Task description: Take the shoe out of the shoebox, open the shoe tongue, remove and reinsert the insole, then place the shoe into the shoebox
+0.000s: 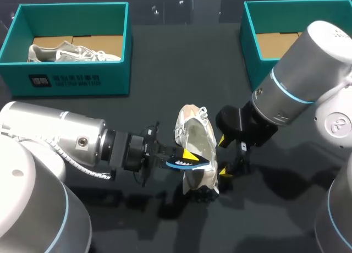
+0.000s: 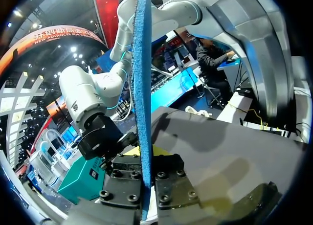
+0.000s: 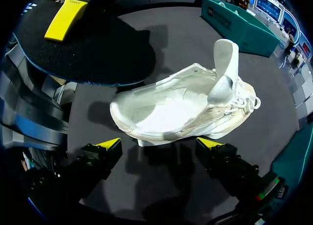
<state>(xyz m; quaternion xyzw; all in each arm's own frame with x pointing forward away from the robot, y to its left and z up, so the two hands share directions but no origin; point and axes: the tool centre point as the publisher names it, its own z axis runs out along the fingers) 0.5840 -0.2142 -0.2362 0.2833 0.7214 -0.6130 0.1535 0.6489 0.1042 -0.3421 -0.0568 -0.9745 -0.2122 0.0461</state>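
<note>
A white shoe lies on the dark table at the middle, its tongue lifted and its inside bare. My left gripper comes in from the left and is shut on a dark insole with a blue edge, held just above the shoe's heel end. In the left wrist view the insole stands edge-on between the gripper's fingers. My right gripper hangs open beside the shoe's right flank. Its yellow tips straddle the shoe's sole side without touching it. The insole hovers above the shoe.
A teal shoebox at the back left holds another pale shoe. A second teal shoebox stands at the back right, partly behind my right arm. Dark table surface lies open in front of both boxes.
</note>
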